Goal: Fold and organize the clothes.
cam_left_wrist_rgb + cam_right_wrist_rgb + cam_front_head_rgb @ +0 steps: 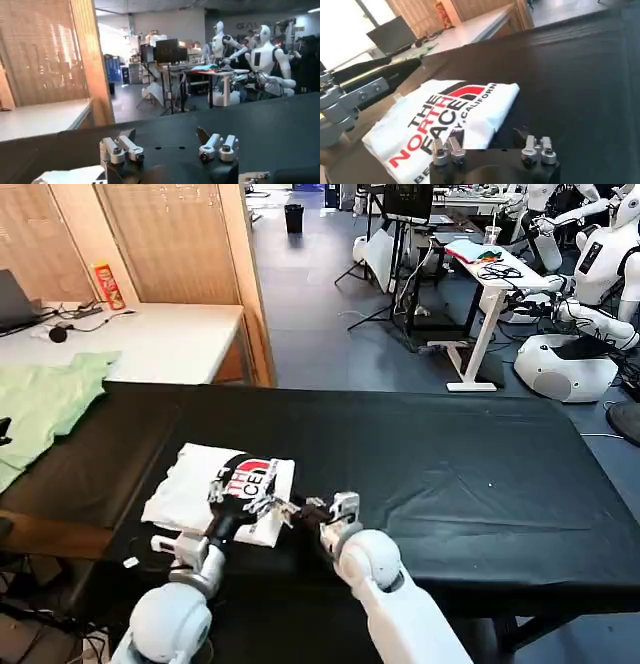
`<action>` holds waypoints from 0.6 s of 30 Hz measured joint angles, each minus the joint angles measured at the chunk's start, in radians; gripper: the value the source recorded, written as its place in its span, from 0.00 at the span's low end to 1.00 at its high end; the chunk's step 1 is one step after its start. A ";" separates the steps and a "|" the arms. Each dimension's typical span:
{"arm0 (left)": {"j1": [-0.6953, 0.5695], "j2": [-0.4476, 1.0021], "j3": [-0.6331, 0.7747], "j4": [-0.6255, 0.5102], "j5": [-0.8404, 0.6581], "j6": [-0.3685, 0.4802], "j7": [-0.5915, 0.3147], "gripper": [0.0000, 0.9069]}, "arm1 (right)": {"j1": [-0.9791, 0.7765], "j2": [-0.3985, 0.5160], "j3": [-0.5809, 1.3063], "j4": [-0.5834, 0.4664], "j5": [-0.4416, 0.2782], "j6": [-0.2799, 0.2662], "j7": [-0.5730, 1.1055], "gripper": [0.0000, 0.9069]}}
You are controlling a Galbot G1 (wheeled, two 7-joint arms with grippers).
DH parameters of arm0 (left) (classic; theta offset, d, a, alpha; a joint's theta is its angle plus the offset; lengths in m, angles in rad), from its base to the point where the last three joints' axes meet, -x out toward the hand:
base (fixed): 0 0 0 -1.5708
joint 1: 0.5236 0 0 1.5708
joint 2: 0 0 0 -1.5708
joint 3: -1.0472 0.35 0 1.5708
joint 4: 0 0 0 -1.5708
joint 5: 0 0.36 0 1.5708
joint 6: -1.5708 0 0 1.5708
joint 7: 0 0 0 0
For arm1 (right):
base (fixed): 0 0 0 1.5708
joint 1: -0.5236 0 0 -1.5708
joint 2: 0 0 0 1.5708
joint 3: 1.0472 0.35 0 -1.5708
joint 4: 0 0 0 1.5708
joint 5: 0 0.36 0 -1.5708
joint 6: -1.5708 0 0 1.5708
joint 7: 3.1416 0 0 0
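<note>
Right tool fingers spread apart, holding nothing, just beside the T-shirt's near edge; left tool likewise open and empty, over the folded white T-shirt, which lies print-up on the black worktop; pale green garment beyond, far left.

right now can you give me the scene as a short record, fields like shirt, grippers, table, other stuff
shirt: white T-shirt folded into a compact rectangle, red-and-black print facing up
surface: black table, shirt on its near left part
left gripper: over the shirt's near right edge, fingers open
right gripper: on the table just right of the shirt, fingers open
other: pale green garment at the table's far left end
</note>
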 joint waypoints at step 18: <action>0.023 -0.010 -0.034 0.013 -0.013 -0.022 0.003 0.97 | -0.065 -0.150 0.121 0.106 0.061 -0.006 -0.015 0.08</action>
